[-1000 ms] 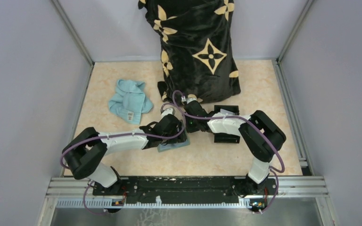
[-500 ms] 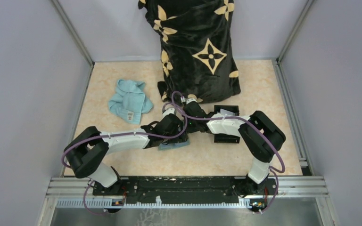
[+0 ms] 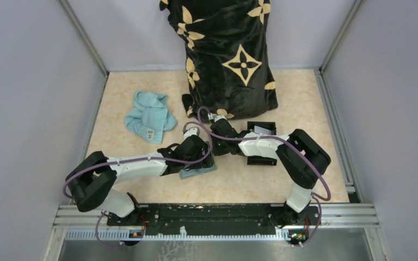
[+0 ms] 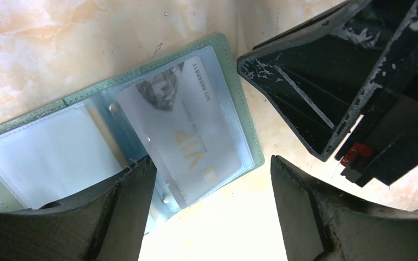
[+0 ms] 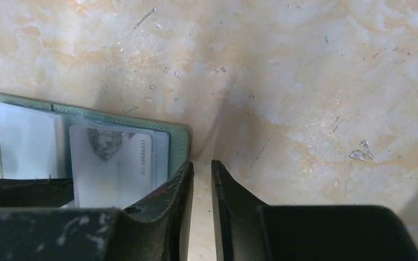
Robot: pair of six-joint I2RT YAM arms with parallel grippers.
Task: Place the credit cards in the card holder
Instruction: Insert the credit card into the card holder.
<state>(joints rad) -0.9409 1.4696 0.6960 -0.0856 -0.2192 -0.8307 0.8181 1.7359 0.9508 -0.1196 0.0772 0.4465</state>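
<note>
Well, sleeved, but not safe

Found soft sage-green folding card holder (image 4: pixel 235 98) open on the tabletop (image 4: pixel 43 43), pale silvery plastic card (image 4: pixel 188 125) sleeved inside. Noted left gripper (image 4: pixel 211 163) wide astride it, right gripper (image 5: pixel 202 168) barely parted, empty. Could have snagged the sleeve lifting off, dragging the card out.

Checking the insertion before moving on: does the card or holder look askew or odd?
The silvery VIP card sits in a clear sleeve of the open card holder but seems not fully pushed in: a strip of empty sleeve shows beside its outer edge. Nothing looks damaged.
</note>
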